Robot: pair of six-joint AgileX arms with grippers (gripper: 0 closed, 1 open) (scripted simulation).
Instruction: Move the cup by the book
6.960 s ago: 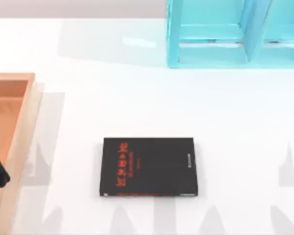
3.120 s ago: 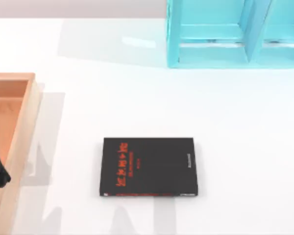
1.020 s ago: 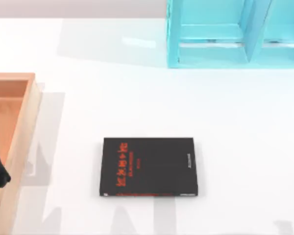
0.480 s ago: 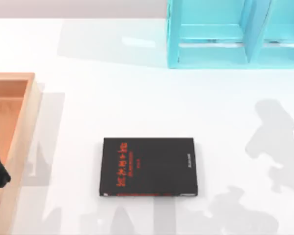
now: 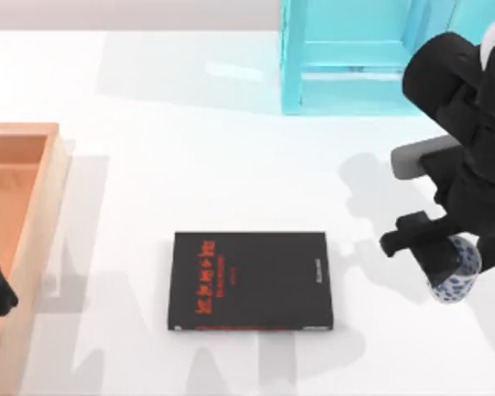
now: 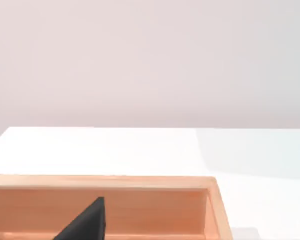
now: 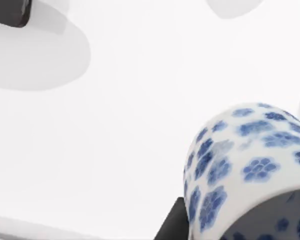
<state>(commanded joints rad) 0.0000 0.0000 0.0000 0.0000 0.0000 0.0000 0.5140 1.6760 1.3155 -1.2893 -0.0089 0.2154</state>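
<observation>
Your right gripper [image 5: 447, 266] fingers clasp the small blue-patterned white cup [image 5: 456, 275], right of the flat black book [image 5: 252, 280].

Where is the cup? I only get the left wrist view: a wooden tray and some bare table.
Observer: The blue-patterned white cup is near the table's right edge, held in the right gripper.
Operator: And the book?
Observer: The black book lies flat mid-table, left of the cup, with bare table between them.
Operator: Anything behind them?
Observer: A turquoise shelf stands at the table's far edge.
</observation>
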